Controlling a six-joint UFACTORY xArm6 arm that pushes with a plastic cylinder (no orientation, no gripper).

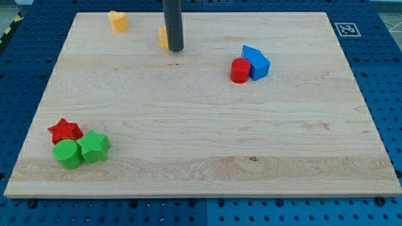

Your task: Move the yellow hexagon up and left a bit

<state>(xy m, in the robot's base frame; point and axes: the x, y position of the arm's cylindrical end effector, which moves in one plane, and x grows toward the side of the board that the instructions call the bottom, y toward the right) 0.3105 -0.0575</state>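
Upright and with nothing to clamp, my tip (176,49) presses against the right side of the yellow hexagon (162,36), far on the pale wooden board (207,132). That board lies on a blue pegboard table (377,69); the rod stands straight.

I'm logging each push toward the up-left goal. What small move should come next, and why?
Probably a short push toward the view's left and slightly up: my tip sits against the right side of the yellow block, mostly hidden behind the rod, so its shape is unclear.
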